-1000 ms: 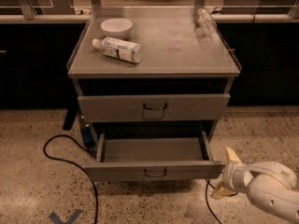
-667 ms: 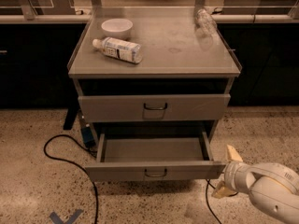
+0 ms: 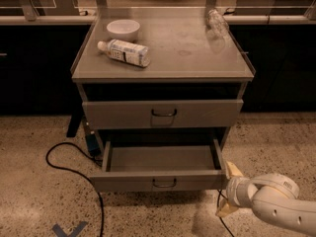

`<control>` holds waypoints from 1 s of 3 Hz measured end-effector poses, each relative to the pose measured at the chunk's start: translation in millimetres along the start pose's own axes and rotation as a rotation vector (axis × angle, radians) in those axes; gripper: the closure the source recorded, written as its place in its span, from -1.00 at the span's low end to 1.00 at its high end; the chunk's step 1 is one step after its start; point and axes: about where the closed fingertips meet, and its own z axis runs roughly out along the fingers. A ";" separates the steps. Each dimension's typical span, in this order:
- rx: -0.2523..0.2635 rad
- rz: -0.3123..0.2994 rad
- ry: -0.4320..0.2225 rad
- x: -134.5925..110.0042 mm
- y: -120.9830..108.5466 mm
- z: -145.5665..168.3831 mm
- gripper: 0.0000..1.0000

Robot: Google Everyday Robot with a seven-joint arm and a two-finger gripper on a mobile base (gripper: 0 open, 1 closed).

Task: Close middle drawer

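The middle drawer [image 3: 160, 159] is a grey flat-bottomed tray, pulled far out at the bottom of the cabinet and empty. Its low front panel carries a small dark wire handle [image 3: 164, 183]. My gripper [image 3: 228, 191] is at the lower right, just beside the right front corner of this drawer's front panel. Its two tan fingers [image 3: 233, 171] are spread apart, one above the other, with nothing held. The white arm runs off to the right edge.
Above is a shut drawer with a taller front and bigger handle [image 3: 164, 113]. The cabinet top [image 3: 187, 53] holds a white bowl [image 3: 123, 28], a lying white bottle [image 3: 124, 52] and a clear bottle [image 3: 216, 21]. A black cable [image 3: 74, 169] lies on the floor at left.
My gripper has shifted a little to the left, closer to the drawer's right front corner. The drawer stands as far out as before.
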 end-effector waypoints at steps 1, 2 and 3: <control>-0.121 -0.050 0.022 -5.4 48.8 15.6 -1.00; -0.318 -0.148 0.117 3.0 113.4 25.7 -1.00; -0.340 -0.173 0.119 -5.2 115.3 29.4 -1.00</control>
